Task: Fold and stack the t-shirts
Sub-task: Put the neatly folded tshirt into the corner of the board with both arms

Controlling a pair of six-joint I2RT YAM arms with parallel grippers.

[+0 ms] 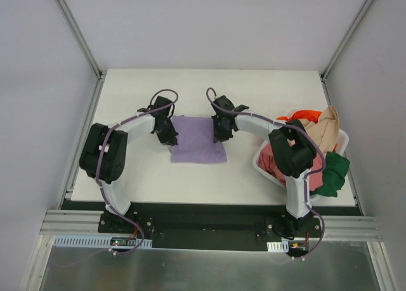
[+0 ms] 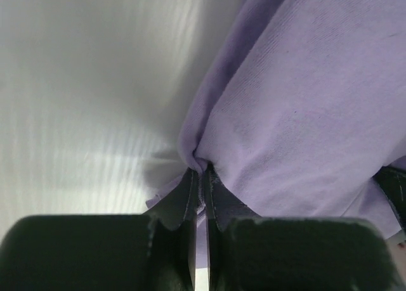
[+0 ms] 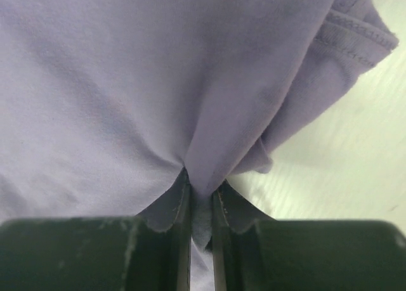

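A lavender t-shirt (image 1: 198, 141) lies folded into a rough square in the middle of the white table (image 1: 146, 88). My left gripper (image 1: 170, 137) is shut on its left edge; the left wrist view shows the lavender t-shirt (image 2: 304, 101) bunched and pinched between the dark fingers (image 2: 190, 196). At the opposite edge my right gripper (image 1: 220, 136) is shut too, with a pleat of the lavender t-shirt (image 3: 158, 82) caught between its fingers (image 3: 222, 205). More t-shirts, orange-red (image 1: 298, 116), beige (image 1: 325, 131), dusty pink (image 1: 270, 160) and dark green (image 1: 334, 170), are heaped in the basket.
A white plastic basket (image 1: 342, 137) stands at the table's right edge, close beside the right arm's elbow, with cloth spilling over its near rim. Grey walls and metal frame posts enclose the table on three sides.
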